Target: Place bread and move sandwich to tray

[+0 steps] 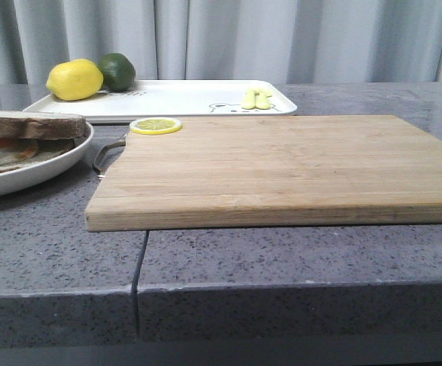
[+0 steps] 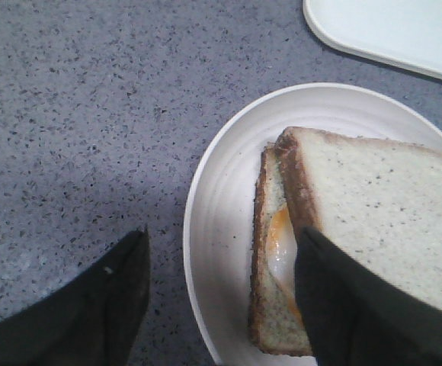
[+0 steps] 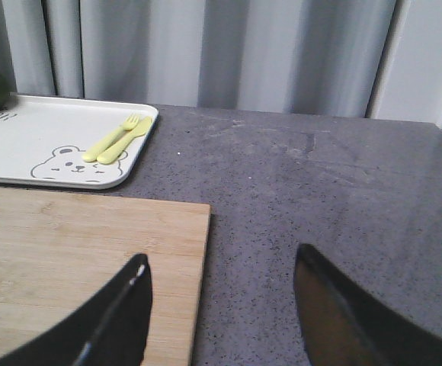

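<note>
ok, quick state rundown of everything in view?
sandwich: assembled, top bread on, lying on the plate
plate: on counter, left of the cutting board
tray: holds lemon, avocado, fork and knife
lemon slice: flat on the cutting board corner
cutting board: otherwise bare
left gripper: open, over the plate
right gripper: open, holding nothing

Count, all views:
- Lemon (image 1: 75, 79), whole: 1
- Avocado (image 1: 117, 71): 1
- Lemon slice (image 1: 155, 126): 1
- White tray (image 1: 183, 99): 1
- Yellow fork (image 3: 114, 137): 1, with 1 more yellow utensil (image 3: 126, 142) beside it
- Wooden cutting board (image 1: 282, 169): 1
- White plate (image 2: 221, 213): 1
- Bread slices (image 2: 389, 213) on plate: 2
- Fried egg (image 2: 280, 244): 1
</note>
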`<state>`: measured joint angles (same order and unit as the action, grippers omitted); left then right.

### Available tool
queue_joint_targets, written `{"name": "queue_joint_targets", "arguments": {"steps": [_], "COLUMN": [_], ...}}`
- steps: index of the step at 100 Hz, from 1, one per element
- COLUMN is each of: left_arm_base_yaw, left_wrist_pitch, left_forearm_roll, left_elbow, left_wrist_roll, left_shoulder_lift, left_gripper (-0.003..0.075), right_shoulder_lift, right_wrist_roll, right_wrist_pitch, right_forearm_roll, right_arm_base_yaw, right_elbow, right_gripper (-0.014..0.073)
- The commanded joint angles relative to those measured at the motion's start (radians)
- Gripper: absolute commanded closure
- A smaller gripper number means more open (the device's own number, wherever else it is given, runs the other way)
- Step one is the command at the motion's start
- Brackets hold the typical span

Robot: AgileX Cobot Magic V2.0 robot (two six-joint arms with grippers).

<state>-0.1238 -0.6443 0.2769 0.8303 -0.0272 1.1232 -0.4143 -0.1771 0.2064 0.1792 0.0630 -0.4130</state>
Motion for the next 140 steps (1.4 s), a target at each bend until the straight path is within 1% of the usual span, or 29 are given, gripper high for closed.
{"name": "queue_joint_targets", "arguments": {"steps": [1,64,99,128,133,140], "left_arm_base_yaw": [-0.003,-0.003,-0.003,-0.003,-0.003,-0.003], "left_wrist_pitch": [0.056,0.081,0.103,0.103,0.103,0.103], "left_forearm_roll": [0.01,0.01,0.01,0.023,0.023,0.023], "left_elbow": [0.036,0.036,0.036,0.036,0.036,0.036], "left_wrist_roll": [0.009,0.014,0.014,0.014,0.014,0.014], "left_shoulder_lift": [0.014,0.188,0.24,0.245,0.245,0.245], "left_gripper": [0.0335,0.0335,0.0335,0.0335,0.0351,0.0409], "right_shoulder_lift": [0.0,0.0,0.0,0.0,0.0,0.0], "right_wrist_roll": [-0.003,-0.003,-0.003,-0.003,-0.003,-0.003], "right_wrist_pitch": [-0.076,-0.076,-0.076,-0.076,-0.076,-0.076], "right_forearm_roll": [-0.006,-0.006,-0.006,-0.005,-0.005,-0.005], "right_arm_base_yaw": [-0.005,-0.005,-0.005,-0.005,-0.005,-0.005], "right_elbow": [-0.028,-0.028,-0.028,-0.028,-0.028,-0.028], "right_gripper": [0.0169,0.0169,0.0169,0.0169,0.0169,0.0169]}}
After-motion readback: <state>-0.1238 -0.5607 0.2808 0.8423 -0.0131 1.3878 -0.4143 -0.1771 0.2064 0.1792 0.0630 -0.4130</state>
